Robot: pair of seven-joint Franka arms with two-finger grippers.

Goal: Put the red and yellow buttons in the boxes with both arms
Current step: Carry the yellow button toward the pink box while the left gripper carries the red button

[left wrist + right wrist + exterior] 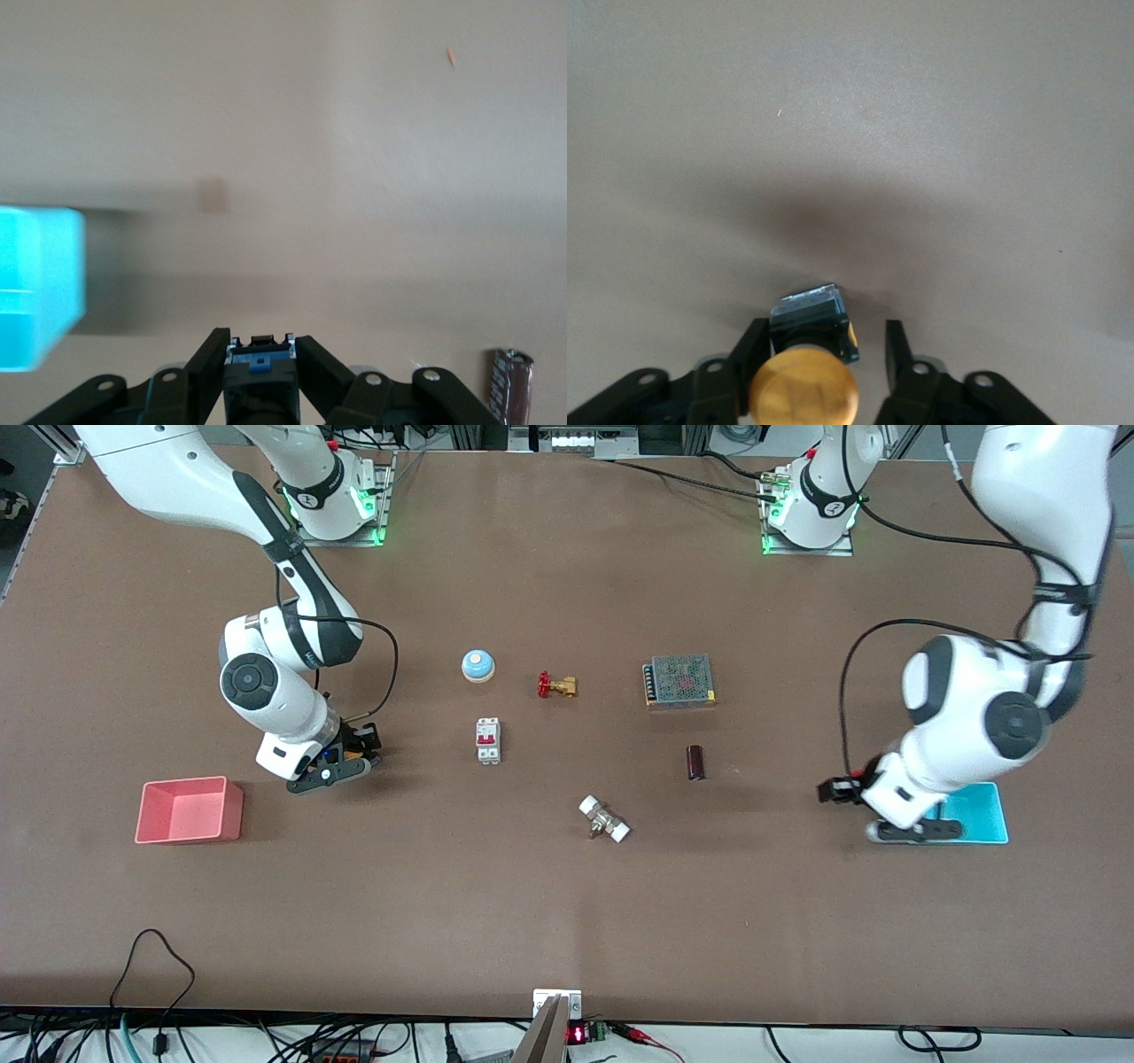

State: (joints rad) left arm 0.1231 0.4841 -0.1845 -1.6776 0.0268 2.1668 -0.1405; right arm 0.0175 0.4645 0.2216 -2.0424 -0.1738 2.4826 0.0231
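Note:
My right gripper (354, 755) is low over the table, beside the pink-red box (189, 810) and toward the table's middle. In the right wrist view it (825, 329) is open around the yellow button (804, 390). One finger touches the button's dark base and the other stands apart. My left gripper (834, 790) is beside the cyan box (974, 815), toward the table's middle. In the left wrist view it (261, 341) is shut on a button's dark base (259, 367). A bit of red (856, 774) shows at it in the front view. The cyan box (35, 283) also shows in the left wrist view.
In the middle of the table lie a blue dome (477, 665), a brass valve with a red handle (556, 685), a white breaker (488, 740), a grey power supply (679, 681), a dark cylinder (696, 763) and a white fitting (604, 819).

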